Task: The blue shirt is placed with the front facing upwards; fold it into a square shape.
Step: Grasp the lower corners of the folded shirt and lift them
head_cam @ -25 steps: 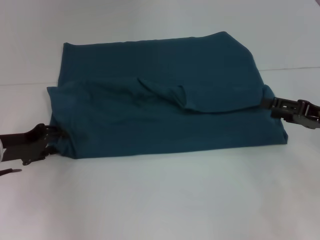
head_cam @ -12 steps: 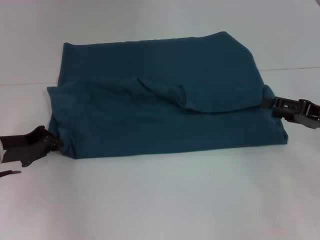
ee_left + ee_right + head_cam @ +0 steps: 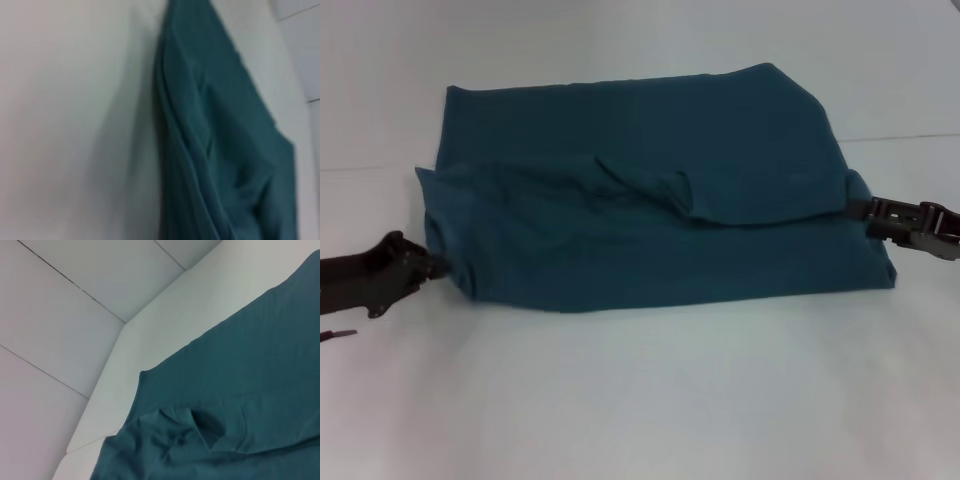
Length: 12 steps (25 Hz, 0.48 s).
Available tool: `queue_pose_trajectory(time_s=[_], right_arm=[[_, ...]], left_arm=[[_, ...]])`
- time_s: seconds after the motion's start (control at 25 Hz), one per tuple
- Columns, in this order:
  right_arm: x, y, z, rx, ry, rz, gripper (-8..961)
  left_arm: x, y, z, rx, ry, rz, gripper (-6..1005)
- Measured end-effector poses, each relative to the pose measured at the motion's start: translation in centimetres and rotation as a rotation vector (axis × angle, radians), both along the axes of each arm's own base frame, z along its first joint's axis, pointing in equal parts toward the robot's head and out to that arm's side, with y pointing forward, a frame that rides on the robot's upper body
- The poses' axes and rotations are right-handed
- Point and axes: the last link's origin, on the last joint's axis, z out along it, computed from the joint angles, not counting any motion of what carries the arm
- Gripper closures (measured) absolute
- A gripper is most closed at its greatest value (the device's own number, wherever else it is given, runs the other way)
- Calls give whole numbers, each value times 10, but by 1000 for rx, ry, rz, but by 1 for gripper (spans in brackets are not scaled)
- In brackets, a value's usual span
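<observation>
Low at the left, the left gripper [image 3: 438, 266] pinches the near left corner of the blue shirt [image 3: 650, 215], which lies part-folded across the white table [image 3: 650, 400]; opposite, the right gripper [image 3: 858, 209] clamps its right edge, probably both to carry a fold. No lettering or label shows.
</observation>
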Motion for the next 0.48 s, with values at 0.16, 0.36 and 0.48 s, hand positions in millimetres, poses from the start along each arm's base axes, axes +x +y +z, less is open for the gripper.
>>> queue_pose_trajectory(time_s=[0.16,0.36,0.48], right_arm=[[1,0,0,-2,-4,-1,151],[3,4,1,-65,-71,-18,151],[2,16,12,-135,-151,-65,151]], left_arm=[[-3,-5,8,24,-37,-8,982],[-7,-6,9,25,-27,-4,983],[-6,-5,9,27,-16,-17,982]])
